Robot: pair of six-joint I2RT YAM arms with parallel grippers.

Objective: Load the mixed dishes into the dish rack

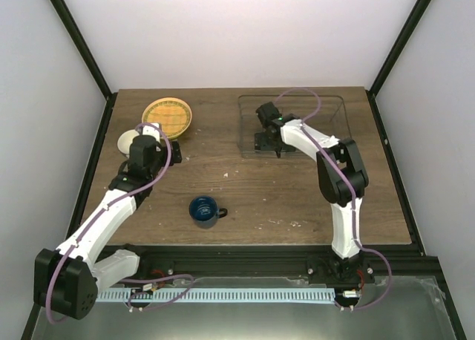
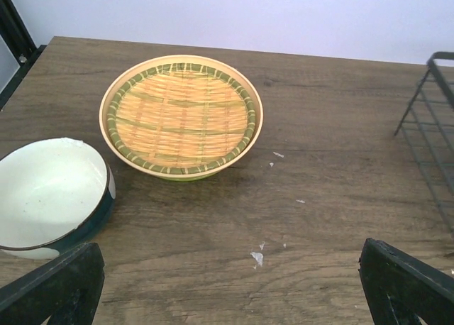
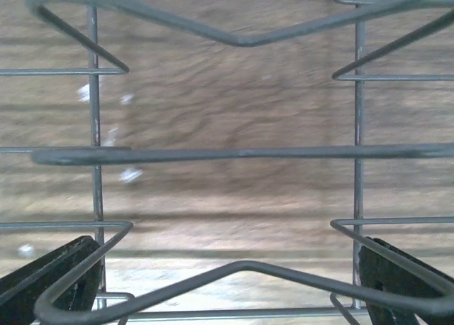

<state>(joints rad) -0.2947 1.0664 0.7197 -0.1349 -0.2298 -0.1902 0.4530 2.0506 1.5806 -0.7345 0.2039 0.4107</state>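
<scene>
cup (image 2: 50, 194): sat far left, just beside plate (image 2: 181, 116)
left gripper (image 2: 227, 286): spread wide, empty, faced plate; first pickup I'd guess, next it needs to drop and pinch the rim
mug (image 1: 204, 211): sat near front edge
rack (image 1: 326, 97): back right
right gripper (image 3: 227, 282): spread, empty, down in rack

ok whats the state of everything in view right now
yellow-orange plate: lying flat, face up
blue-and-white cup: upright, empty
blue mug: upright, mouth up
dish rack: no dishes visible inside
left gripper: open, empty
right gripper: open, empty, down in the rack
</scene>
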